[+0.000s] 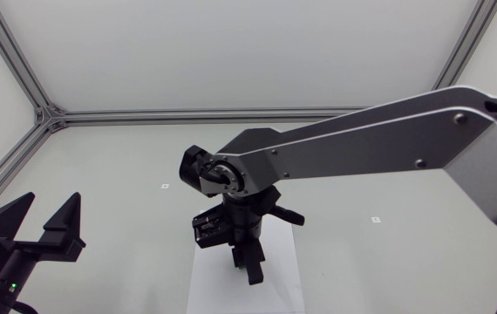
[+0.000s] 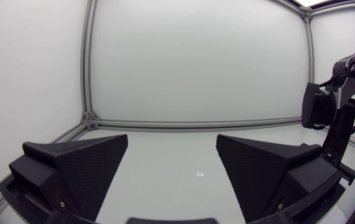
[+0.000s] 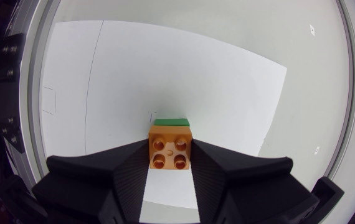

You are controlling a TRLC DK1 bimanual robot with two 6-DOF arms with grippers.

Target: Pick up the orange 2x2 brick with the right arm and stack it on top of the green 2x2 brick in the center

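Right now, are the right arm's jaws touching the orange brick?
Touching. The right wrist view shows the orange brick wedged between the right arm's jaws, one pressed flat against each side, with no gap.

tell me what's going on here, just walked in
The right arm reaches over the white sheet in the centre, and the right gripper is shut on the orange 2x2 brick. The green 2x2 brick shows just ahead of the orange one, lower down on the sheet; whether the two touch yet cannot be told. The left gripper rests open and empty off to the side.
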